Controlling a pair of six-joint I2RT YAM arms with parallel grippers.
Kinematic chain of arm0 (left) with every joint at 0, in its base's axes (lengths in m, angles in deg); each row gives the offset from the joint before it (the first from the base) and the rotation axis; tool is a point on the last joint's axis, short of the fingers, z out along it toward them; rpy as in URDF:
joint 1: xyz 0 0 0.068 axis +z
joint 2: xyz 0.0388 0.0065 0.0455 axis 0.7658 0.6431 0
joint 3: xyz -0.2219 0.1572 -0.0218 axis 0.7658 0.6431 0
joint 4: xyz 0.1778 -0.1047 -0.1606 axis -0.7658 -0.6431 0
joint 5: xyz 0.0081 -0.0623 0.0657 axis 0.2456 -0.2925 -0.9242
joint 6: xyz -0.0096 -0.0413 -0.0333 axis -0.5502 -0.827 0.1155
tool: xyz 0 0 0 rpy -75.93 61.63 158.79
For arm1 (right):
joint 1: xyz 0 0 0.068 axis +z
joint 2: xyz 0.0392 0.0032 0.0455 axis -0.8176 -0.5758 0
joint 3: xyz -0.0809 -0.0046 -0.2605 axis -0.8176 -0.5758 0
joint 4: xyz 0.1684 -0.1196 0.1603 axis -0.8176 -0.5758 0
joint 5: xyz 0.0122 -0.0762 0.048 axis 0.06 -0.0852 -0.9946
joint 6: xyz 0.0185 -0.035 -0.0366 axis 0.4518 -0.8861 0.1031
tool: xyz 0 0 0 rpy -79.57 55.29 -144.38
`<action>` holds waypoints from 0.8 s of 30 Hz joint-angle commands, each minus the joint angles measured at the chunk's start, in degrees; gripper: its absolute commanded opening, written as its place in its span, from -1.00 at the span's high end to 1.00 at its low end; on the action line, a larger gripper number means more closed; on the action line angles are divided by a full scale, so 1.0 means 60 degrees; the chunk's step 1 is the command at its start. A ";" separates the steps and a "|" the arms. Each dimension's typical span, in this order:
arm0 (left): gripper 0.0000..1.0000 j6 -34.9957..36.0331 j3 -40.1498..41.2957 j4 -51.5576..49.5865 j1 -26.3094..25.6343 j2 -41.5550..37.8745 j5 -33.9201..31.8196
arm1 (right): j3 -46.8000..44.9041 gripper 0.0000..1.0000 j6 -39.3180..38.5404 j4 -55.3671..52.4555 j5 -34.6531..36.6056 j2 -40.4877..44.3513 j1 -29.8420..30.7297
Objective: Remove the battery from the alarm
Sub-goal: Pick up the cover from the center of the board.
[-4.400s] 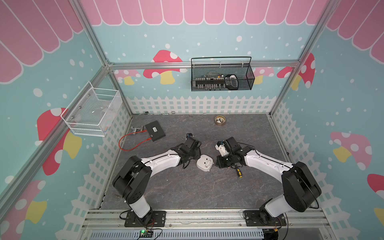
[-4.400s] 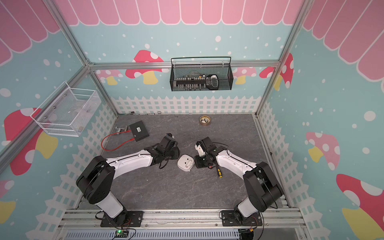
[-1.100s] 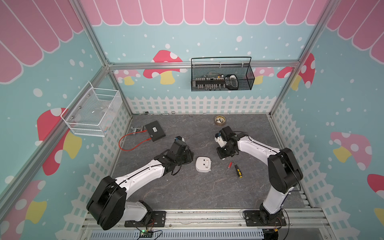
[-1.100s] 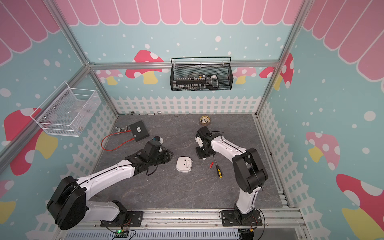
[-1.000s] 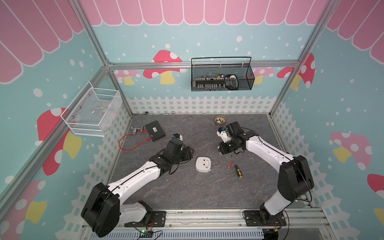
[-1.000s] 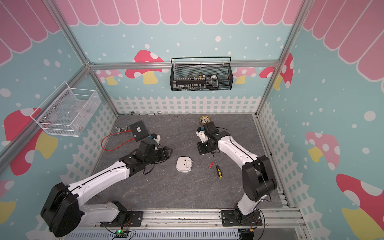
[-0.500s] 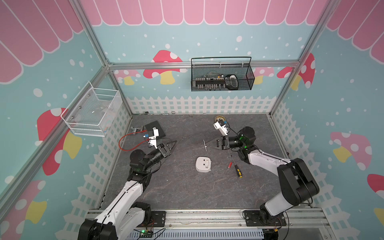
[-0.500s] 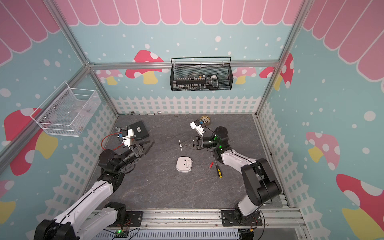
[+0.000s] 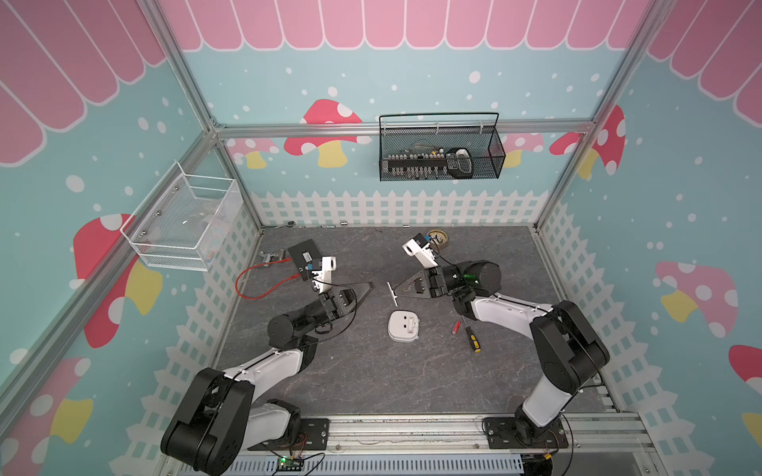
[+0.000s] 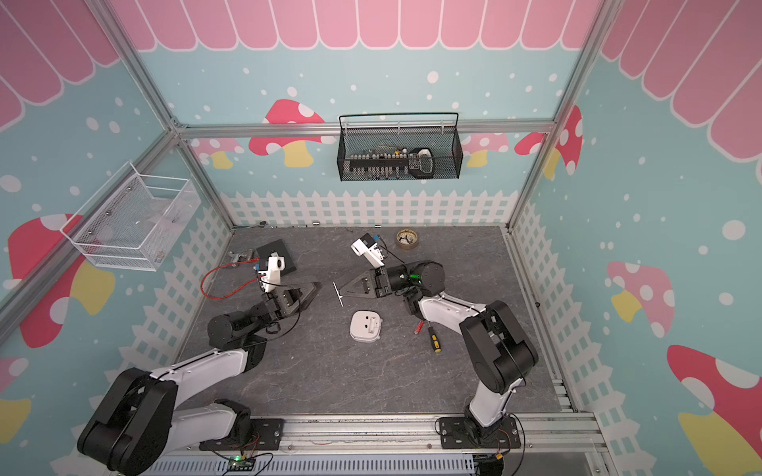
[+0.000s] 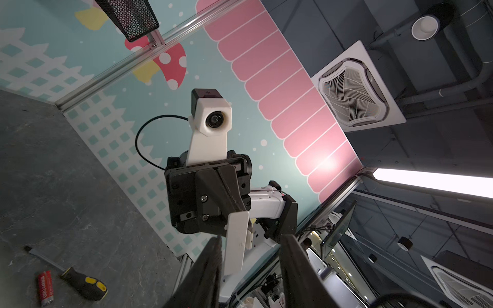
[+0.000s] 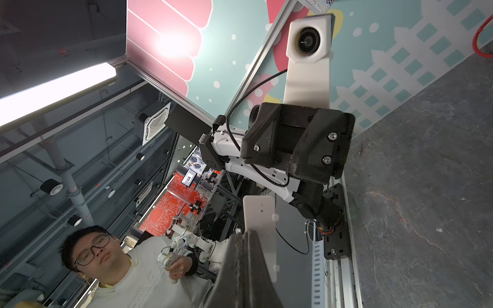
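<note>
At 12 o'clock of the alarm [image 9: 403,326] both arms have lifted: right gripper [image 9: 397,290] pinches white cover [image 9: 391,291], left gripper [image 9: 368,285] part-open, empty; battery [image 9: 455,328] lies out at 3 o'clock.

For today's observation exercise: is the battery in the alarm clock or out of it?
Out. The red battery lies on the table beside the screwdriver, apart from the white alarm clock lying face down.
</note>
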 commanded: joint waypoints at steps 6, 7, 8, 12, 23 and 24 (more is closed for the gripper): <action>0.18 -0.0581 -0.0219 0.2477 -0.0499 0.0850 -0.0438 | 0.0474 1.00 0.0437 0.2631 0.0122 -0.0261 0.0368; 0.17 -0.0540 -0.0254 0.2477 -0.0562 0.0856 -0.0453 | 0.0485 1.00 0.0439 0.2631 0.0096 -0.0276 0.0382; 0.16 -0.0540 -0.0296 0.2483 -0.0608 0.0845 -0.0469 | 0.0477 1.00 0.0447 0.2631 0.0108 -0.0298 0.0393; 0.17 -0.0533 -0.0366 0.2491 -0.0634 0.0744 -0.0556 | 0.0444 1.00 0.0469 0.2631 0.0116 -0.0377 0.0397; 0.19 -0.0576 -0.0244 0.2477 -0.0845 0.0339 -0.0625 | 0.0488 1.00 0.0535 0.2631 0.0233 -0.0626 0.0425; 0.20 -0.0576 -0.0241 0.2462 -0.0860 0.0300 -0.0629 | 0.0496 1.00 0.0536 0.2631 0.0242 -0.0649 0.0416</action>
